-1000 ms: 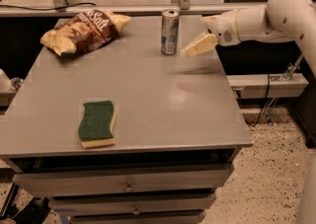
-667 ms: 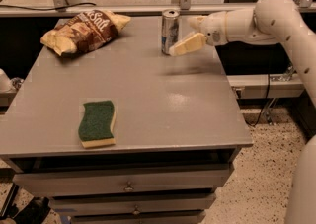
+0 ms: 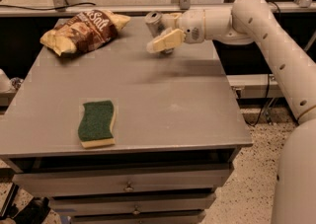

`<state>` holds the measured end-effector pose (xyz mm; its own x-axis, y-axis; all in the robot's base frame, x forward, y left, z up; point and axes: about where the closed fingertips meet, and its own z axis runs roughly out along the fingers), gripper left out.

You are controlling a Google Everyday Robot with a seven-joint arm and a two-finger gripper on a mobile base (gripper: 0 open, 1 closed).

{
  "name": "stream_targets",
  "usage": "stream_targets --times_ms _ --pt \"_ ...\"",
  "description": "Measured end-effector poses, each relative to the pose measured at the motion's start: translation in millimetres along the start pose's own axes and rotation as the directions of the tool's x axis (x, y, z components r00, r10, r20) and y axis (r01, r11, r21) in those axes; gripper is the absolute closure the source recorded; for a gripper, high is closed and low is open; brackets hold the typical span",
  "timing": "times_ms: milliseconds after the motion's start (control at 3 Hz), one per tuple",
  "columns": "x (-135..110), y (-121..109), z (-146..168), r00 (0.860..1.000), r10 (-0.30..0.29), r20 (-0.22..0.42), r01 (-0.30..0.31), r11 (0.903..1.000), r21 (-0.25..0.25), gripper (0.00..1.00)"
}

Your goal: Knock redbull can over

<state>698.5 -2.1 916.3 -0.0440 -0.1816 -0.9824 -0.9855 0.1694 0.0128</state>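
Silver redbull can [image 3: 155, 22] stands at the far side of the grey worktop [image 3: 187, 114], right of centre and near the brown chip bag [image 3: 84, 30]. The can is tilted, with its shiny top rim leaning left toward the bag and a little toward the camera. Its lower body is hidden behind the gripper. It does not look flat on its side yet.

Gripper [image 3: 165, 41] is in front of the can's lower right side, reaching in from the right on the white arm [image 3: 276, 40]. Apart or together: apart. It reads as a side-on press, not a grasp.

Step in hand, as judged: the push-over, mid-tip.

- Push leftward, level with the worktop.
- Contact looks high enough, toppling the can instead of sliding the base.
- Go gently, since a freed can rolls and both the back edge and the bag are close.
- Stop once the can lies on its side.

Green sponge [image 3: 98, 123] lies front left, well apart, and is no obstacle.
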Motion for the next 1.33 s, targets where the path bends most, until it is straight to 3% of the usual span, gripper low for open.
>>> stream_targets --times_ms 333,667,1000,1333 --pt "-20.2 28.8 17.3 0.999 -0.002 0.037 0.006 0.9957 -0.093 0.00" --pt "-27.2 43.6 23.0 0.999 -0.001 0.045 0.007 0.9910 -0.134 0.00" --pt "-27.6 45.2 17.6 0.999 -0.009 0.043 0.015 0.9909 -0.134 0.00" --pt "-27.8 33.9 -10.5 0.999 -0.040 0.023 0.042 0.9953 -0.087 0.00"
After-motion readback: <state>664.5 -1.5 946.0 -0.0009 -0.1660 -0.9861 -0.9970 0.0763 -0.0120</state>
